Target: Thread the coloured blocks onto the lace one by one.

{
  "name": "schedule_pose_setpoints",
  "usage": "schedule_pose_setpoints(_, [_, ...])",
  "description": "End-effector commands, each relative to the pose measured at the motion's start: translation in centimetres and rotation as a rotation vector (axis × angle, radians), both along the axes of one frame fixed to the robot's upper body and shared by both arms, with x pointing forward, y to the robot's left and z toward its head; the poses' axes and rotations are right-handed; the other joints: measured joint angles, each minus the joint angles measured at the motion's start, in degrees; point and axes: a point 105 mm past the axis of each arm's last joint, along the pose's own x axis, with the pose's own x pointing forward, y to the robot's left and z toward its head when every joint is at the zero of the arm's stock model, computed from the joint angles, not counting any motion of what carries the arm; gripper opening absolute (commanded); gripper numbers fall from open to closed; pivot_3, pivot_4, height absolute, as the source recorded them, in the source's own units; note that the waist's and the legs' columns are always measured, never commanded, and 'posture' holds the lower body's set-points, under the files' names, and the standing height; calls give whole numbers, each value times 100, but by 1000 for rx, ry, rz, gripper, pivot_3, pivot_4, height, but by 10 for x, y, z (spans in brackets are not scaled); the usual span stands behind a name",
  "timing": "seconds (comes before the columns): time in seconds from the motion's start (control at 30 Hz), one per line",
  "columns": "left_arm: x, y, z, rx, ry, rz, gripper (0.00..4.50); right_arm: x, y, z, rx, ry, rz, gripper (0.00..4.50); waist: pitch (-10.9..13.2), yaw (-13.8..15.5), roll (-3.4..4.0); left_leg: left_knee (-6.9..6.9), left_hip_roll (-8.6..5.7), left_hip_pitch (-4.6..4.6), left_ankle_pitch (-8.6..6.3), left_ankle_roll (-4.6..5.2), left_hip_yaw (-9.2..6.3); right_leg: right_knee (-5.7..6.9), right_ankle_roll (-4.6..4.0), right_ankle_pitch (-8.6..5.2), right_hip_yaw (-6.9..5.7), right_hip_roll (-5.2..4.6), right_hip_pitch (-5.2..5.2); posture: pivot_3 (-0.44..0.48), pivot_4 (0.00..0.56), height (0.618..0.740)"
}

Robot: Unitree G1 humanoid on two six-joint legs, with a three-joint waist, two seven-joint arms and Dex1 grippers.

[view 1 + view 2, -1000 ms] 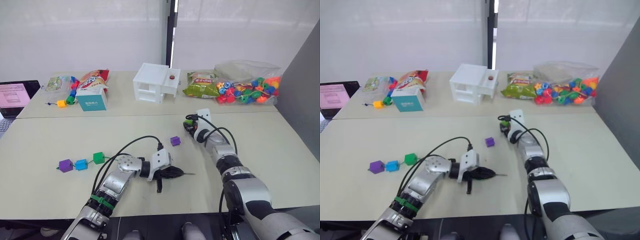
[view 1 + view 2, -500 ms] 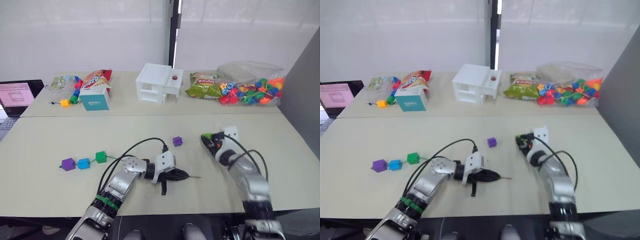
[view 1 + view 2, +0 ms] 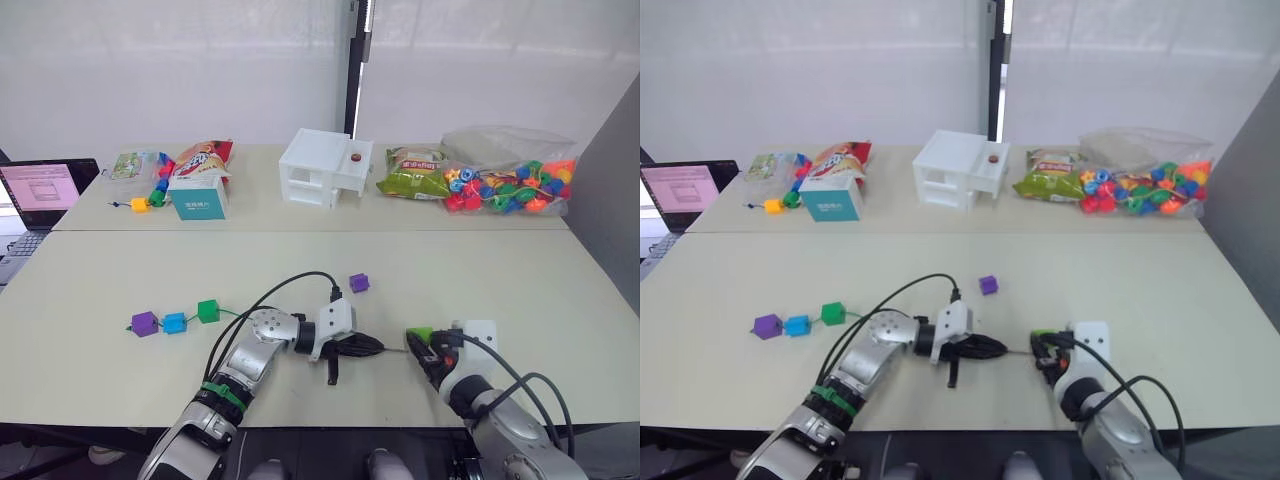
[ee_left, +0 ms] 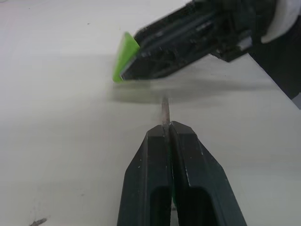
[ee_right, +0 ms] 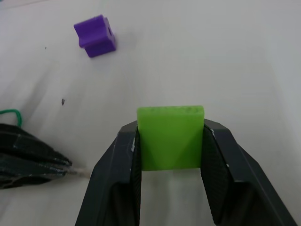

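Right wrist view has the right gripper [image 5: 171, 155] jaws clamped on the light green block [image 5: 171, 136]; the left gripper [image 4: 170, 136] jaws are pinched shut on the lace [image 4: 165, 109] just behind its silvery tip, near that block. Fourth threading: its hole must line up with the tip. A second ago the right gripper was up beside the loose purple block [image 3: 359, 282]. Three strung blocks [image 3: 175, 320] lie on the bench [image 3: 120, 270].
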Motion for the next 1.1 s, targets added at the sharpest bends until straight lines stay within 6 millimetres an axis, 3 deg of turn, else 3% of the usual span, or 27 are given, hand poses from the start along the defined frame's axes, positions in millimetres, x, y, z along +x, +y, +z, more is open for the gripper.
schedule_pose_setpoints(0.03, [-1, -2, 7, -26, -28, -15, 0, -3, 1, 7, -36, -18, -33, 1152, 0, 3, 0, -1, 1, 1, 0, 0, -1, 0, 0, 0, 0, 0, -1, 0, 150, 740])
schedule_pose_setpoints(0.33, [-3, 3, 3, -10, -6, -20, 0, -6, -20, 4, -120, -8, -107, 1152, 0, 42, 0, 0, 0, 1, 0, 0, 0, -4, 0, 0, 0, 0, 4, 0, 150, 740])
schedule_pose_setpoints(0.5, [-1, 7, 3, -2, -3, -11, 0, -11, -17, -4, -140, 29, -84, 1152, 0, 50, 0, 0, -1, 1, 0, 0, 0, -5, 0, 0, -1, 0, 5, 0, 150, 740])
schedule_pose_setpoints(0.57, [2, 10, 3, 2, -5, 3, 0, -13, -10, -6, -99, 42, -65, 2163, 0, 50, 0, -1, 0, 2, 0, 0, 0, -5, 0, 0, -1, 0, 5, 0, 150, 740])
schedule_pose_setpoints(0.8, [7, 14, 4, 4, -12, 27, 0, -21, -3, 14, -139, -10, 91, 4483, 0, 52, 0, -1, 0, 3, 0, 0, -1, -6, 1, 0, -2, 1, 6, 0, 150, 740])
schedule_pose_setpoints(0.93, [8, 14, 4, -3, -10, 38, 0, -16, -22, 34, -284, -48, 176, 4483, 0, 59, -1, 1, -1, 3, 0, 0, 1, -13, 1, -1, -2, 0, 12, 0, 150, 740])
schedule_pose_setpoints(1.0, [8, 13, 4, -8, -10, 44, 0, -7, -29, 53, -330, -95, 233, 4483, 1, 46, -2, 1, 1, 4, 0, 1, 2, -14, 1, -1, -3, 2, 15, 0, 150, 740])
schedule_pose_setpoints(1.1, [7, 11, 4, -17, -11, 50, 0, -2, -29, 68, -454, -60, 480, 4483, 2, 52, -3, -1, 3, 9, 0, 1, 5, -13, 1, -1, -2, 3, 20, 0, 150, 740])
